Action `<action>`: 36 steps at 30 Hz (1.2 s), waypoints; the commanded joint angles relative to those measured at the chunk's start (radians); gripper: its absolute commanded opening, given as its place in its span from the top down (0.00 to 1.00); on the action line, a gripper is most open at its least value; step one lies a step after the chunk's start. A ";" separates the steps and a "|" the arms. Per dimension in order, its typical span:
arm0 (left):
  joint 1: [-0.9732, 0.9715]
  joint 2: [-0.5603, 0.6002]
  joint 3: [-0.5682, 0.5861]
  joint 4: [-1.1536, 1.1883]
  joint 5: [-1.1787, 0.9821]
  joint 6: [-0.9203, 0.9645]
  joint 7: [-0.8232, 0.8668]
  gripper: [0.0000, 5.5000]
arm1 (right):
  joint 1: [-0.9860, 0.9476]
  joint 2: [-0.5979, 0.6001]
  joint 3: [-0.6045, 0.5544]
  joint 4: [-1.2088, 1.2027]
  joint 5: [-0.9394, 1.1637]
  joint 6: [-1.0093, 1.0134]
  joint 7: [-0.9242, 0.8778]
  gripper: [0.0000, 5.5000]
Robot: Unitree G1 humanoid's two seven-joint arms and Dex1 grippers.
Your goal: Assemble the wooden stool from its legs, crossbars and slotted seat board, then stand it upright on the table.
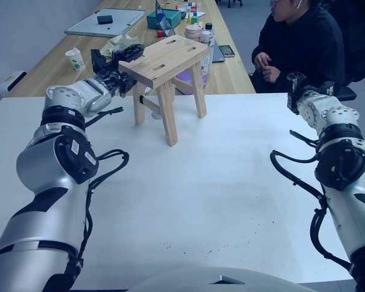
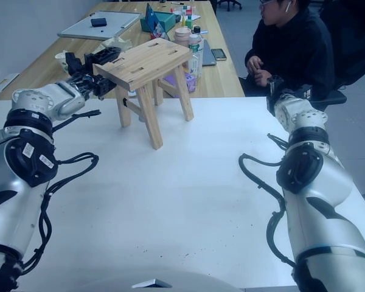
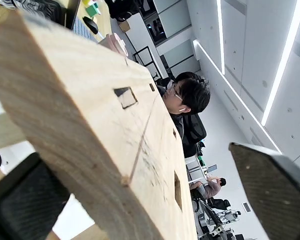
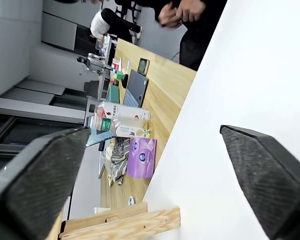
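Black, ribbed fingers (image 3: pixel 25 200) of the left gripper (image 1: pixel 126 66) stand spread on either side of the seat board (image 3: pixel 90 100). One pad sits against the board's near edge and underside, and the other hangs well clear above the top face, so the gripper is open and not clamped. The arm reaches over the far left part of the white table (image 1: pixel 219 182).

The board is pale wood with small square slots cut through it. It tops the wooden stool (image 1: pixel 164 76), which is fully put together. All four legs are planted on the table, crossbars (image 1: pixel 151 104) join them low down, and the seat is level and upright.

The right gripper (image 4: pixel 155 135) hovers over the table's far right edge, well apart from the stool. Its two fingers are wide apart with nothing between them.

Behind the white table runs a wooden table (image 1: pixel 231 73). On it stand a paper cup (image 1: pixel 76 59) with a green mark, a purple tissue pack (image 4: pixel 142 157) and a bottle (image 4: pixel 102 122) with a green label. Beside the bottle stands a white one (image 4: pixel 125 112), and a dark phone (image 1: pixel 227 51) rests nearer the right. The lettering on all of these is too small to make out.
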 commanded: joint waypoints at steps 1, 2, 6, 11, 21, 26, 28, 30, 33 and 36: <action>0.095 0.070 0.020 -0.040 0.008 0.078 -0.035 0.02 | 0.040 0.002 0.031 -0.040 -0.039 0.037 0.067 0.02; 0.115 0.081 0.033 -0.061 -0.008 0.103 -0.062 0.02 | 0.052 0.002 0.032 -0.049 -0.041 0.042 0.090 0.02; 0.232 0.099 0.103 -0.201 -0.083 0.154 -0.192 0.02 | 0.122 0.009 0.021 -0.090 -0.035 0.059 0.168 0.02; 0.547 -0.088 0.062 -0.598 0.010 -0.108 -0.038 0.02 | 0.405 0.125 0.166 -0.468 -0.155 -0.094 0.298 0.02; 0.720 -0.321 -0.328 -0.584 0.639 -0.867 0.411 0.02 | 0.685 0.381 0.327 -0.797 -0.300 -0.465 0.333 0.02; 0.589 -0.368 -0.388 -0.396 0.749 -0.915 0.651 0.02 | 0.648 0.455 0.431 -0.774 -0.374 -0.519 0.326 0.02; 0.550 -0.379 -0.398 -0.364 0.774 -0.946 0.735 0.02 | 0.635 0.465 0.448 -0.777 -0.375 -0.524 0.338 0.02; 0.540 -0.382 -0.421 -0.377 0.817 -0.952 0.820 0.02 | 0.624 0.457 0.457 -0.772 -0.377 -0.520 0.338 0.02; 0.573 -0.411 -0.455 -0.464 0.852 -1.039 0.877 0.02 | 0.629 0.437 0.459 -0.770 -0.381 -0.511 0.341 0.02; 0.629 -0.450 -0.483 -0.554 0.838 -1.090 0.839 0.02 | 0.635 0.439 0.444 -0.791 -0.356 -0.479 0.336 0.02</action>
